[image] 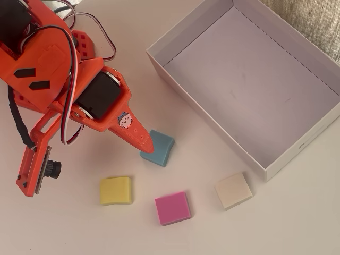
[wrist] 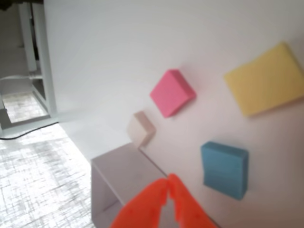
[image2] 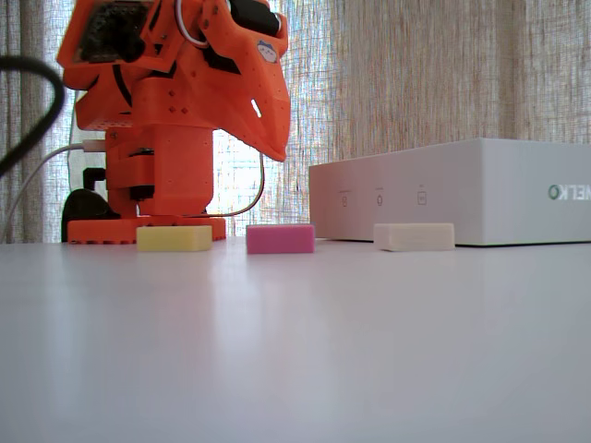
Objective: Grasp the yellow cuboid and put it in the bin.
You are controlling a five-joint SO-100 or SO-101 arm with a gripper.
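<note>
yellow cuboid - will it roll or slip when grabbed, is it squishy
The yellow cuboid lies flat and low on the table, so it probably won't roll or tip. Its matte, foam-like surface suggests it is light, somewhat squashy and grippy. A nudge would likely slide it on the smooth tabletop.

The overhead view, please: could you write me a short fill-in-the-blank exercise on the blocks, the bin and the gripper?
1. The block nearest the gripper tip is ____.
2. In the overhead view, the pink block lies between the yellow cuboid and the ____ block.
3. The bin holds ____ blocks.
4. The gripper's jaws are ____.

Missing words: blue; cream; no; shut.
</note>
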